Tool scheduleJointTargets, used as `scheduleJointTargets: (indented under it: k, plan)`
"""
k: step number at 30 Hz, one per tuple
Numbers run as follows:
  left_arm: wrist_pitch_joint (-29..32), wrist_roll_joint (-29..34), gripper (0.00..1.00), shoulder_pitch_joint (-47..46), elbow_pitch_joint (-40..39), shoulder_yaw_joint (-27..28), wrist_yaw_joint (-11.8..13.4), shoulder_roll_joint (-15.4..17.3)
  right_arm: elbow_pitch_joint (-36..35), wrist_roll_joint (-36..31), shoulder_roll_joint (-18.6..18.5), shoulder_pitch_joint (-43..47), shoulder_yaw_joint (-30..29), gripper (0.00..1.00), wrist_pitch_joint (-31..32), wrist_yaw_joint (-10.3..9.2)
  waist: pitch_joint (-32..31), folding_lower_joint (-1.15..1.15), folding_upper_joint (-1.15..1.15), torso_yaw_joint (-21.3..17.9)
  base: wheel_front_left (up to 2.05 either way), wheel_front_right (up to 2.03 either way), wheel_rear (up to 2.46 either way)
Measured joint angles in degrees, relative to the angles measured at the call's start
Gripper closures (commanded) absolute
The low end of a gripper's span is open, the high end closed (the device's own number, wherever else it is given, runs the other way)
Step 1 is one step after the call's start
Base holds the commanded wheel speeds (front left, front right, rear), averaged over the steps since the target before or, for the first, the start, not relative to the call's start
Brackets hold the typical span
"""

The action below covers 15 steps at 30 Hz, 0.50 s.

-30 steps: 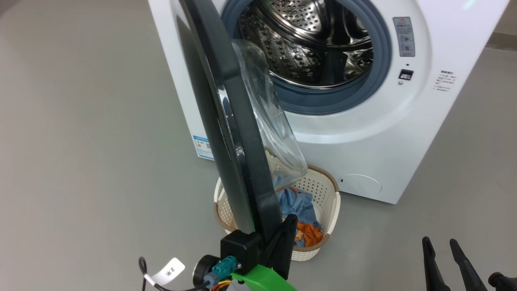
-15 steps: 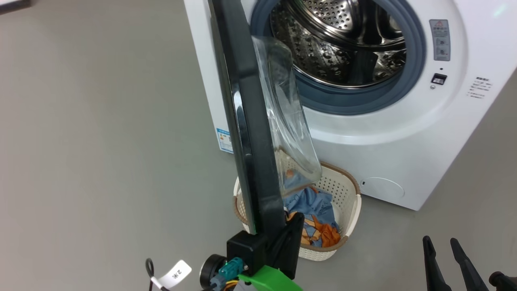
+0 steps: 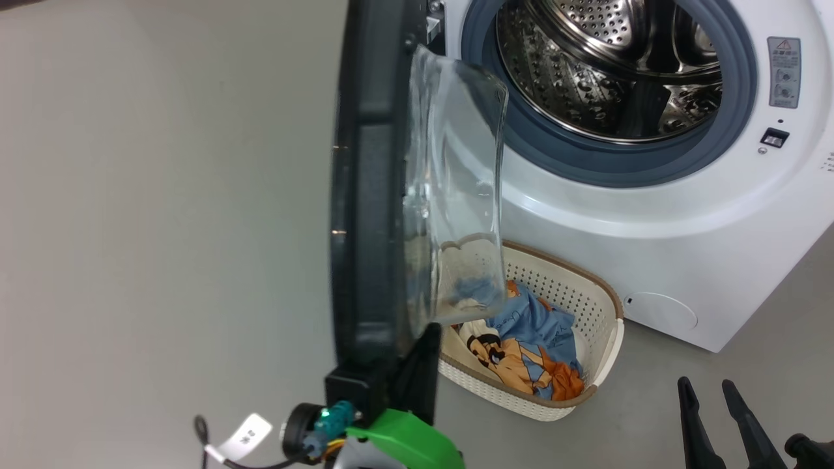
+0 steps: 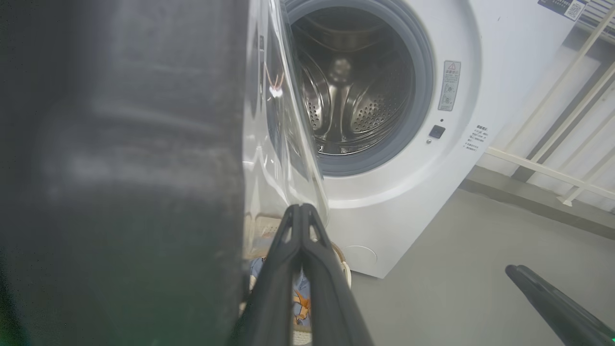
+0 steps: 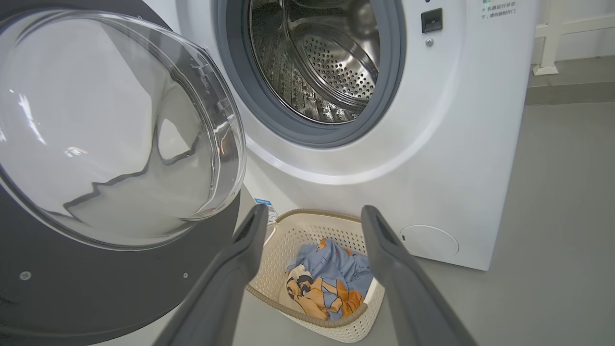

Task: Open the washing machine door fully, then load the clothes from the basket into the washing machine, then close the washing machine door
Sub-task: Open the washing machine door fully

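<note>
The washing machine [image 3: 651,215] stands with its steel drum [image 3: 606,71] exposed. The washing machine door [image 3: 368,195] is swung out and seen edge-on, its glass bowl [image 3: 456,182] facing the machine. My left gripper [image 3: 427,339] is shut with nothing between its fingers, and it rests against the inner side of the door's lower rim; in the left wrist view the closed left gripper [image 4: 301,209] sits just right of the door's dark rim [image 4: 120,168]. The basket [image 3: 586,286] stands on the floor under the opening and holds the clothes [image 3: 521,358]. My right gripper [image 3: 705,385] is open and stands over the floor to the right of the basket [image 5: 346,331] and the clothes [image 5: 326,283].
Grey floor [image 3: 163,228] spreads to the left of the door. A pale railing [image 4: 552,144] runs along the wall to the right of the machine. The door's black rim [image 5: 96,288] and glass bowl [image 5: 110,129] stand close to the left of my right gripper.
The head camera has turned, shifting the picture rightwards. The door has swung further away from the opening, with my left gripper still at its lower rim. More of the clothes shows.
</note>
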Motion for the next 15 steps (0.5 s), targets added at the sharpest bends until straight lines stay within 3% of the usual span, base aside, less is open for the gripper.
scheduleJointTargets:
  k: [15]
  plan:
    - [-1.8, -1.7, 1.0, 1.6, -0.6, 9.6, 4.4, 5.6, 0.3, 0.5, -1.5, -1.1, 1.8, 0.0, 0.0, 0.0, 1.8, 0.0, 0.0, 0.9, 0.0, 0.0, 0.0]
